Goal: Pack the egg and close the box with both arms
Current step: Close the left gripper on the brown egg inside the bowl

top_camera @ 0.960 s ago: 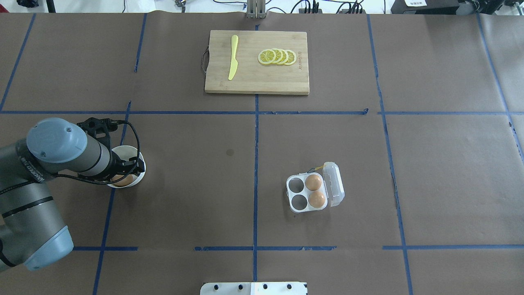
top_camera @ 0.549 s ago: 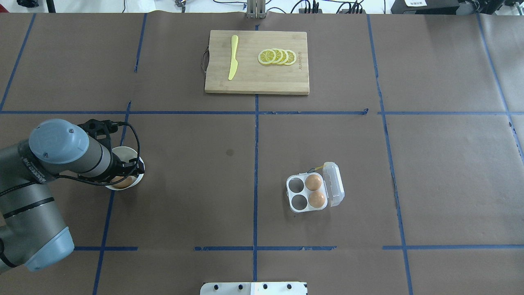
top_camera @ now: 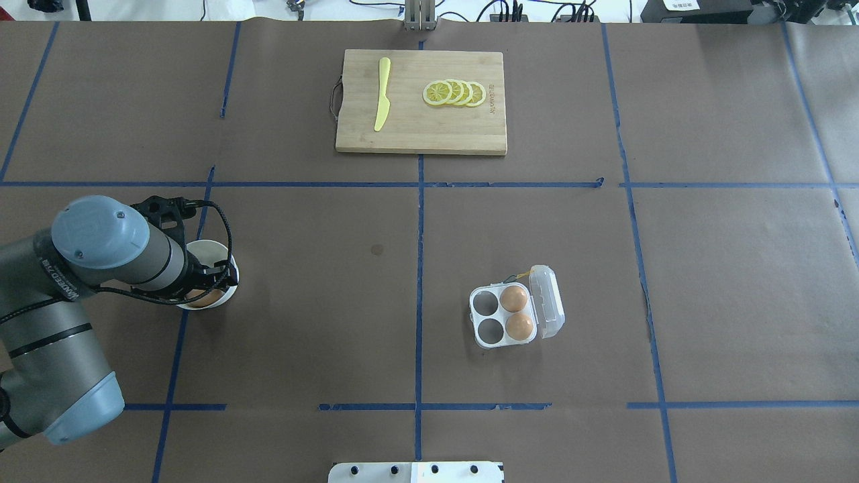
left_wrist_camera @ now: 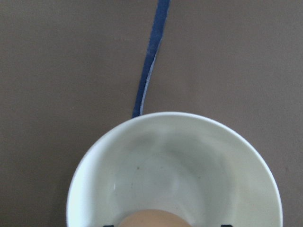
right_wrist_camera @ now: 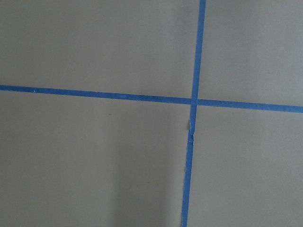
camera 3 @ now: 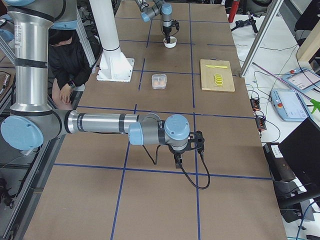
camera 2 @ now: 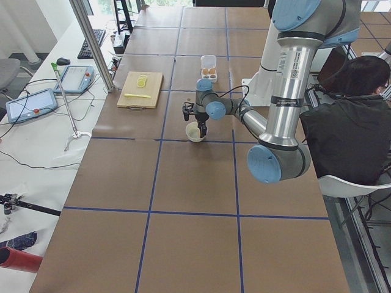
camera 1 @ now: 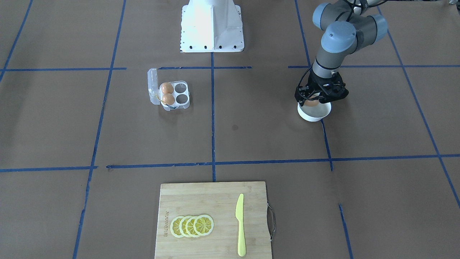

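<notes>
The egg point(left_wrist_camera: 154, 218) lies in a white bowl point(left_wrist_camera: 165, 161) on the robot's left side of the table. My left gripper point(camera 1: 315, 100) reaches down into that bowl point(top_camera: 216, 252), open, with a black fingertip on either side of the egg point(camera 1: 311, 103) and a gap to each. The box point(top_camera: 503, 315) sits open right of centre, its clear lid point(top_camera: 547, 302) folded out to the right. Two eggs point(top_camera: 513, 298) fill its right cups and the left cups are bare. My right gripper point(camera 3: 179, 159) hangs over bare table far from the box; it is open.
A wooden cutting board point(top_camera: 421, 102) with a yellow knife point(top_camera: 382, 94) and lemon slices point(top_camera: 454, 92) lies at the far middle. The white pedestal base point(camera 1: 211, 25) stands at the robot's edge. A seated person point(camera 2: 351, 116) is beside the table.
My left arm has shifted slightly over the bowl, the wrist settling a little lower. The box, its eggs and the board have stayed put.
</notes>
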Controlling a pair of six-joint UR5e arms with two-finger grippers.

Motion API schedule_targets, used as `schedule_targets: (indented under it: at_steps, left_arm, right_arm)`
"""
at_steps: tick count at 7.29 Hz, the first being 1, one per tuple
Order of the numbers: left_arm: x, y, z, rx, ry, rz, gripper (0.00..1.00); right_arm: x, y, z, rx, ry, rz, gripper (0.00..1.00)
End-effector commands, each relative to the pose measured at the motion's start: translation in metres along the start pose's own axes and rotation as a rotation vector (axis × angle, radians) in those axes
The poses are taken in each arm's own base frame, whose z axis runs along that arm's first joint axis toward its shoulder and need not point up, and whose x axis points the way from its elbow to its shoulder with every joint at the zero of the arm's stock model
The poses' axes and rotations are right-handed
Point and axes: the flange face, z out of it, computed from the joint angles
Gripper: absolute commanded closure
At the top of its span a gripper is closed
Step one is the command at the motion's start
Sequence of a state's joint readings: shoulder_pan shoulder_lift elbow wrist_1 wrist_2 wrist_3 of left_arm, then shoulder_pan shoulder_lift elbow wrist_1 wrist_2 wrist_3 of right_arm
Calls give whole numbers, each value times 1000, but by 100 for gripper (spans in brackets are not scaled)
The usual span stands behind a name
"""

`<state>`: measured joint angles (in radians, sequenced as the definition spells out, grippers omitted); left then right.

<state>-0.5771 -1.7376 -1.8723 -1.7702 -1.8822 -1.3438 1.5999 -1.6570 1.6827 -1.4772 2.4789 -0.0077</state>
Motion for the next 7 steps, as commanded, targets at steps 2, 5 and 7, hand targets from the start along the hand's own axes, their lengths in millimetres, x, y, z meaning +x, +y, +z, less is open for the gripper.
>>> schedule_targets:
  at_steps: [2, 5, 7]
  left_arm:
    - [4, 1, 4, -4, -2, 3, 23]
    - [4, 2, 6, -6, -5, 4, 23]
    - [5, 4, 9, -10, -9, 7, 23]
  right_arm:
    - [0, 1, 0, -1, 0, 1, 0]
    - [0, 0, 0, 0, 0, 0, 0]
    - [-1, 0, -1, 1, 0, 0, 0]
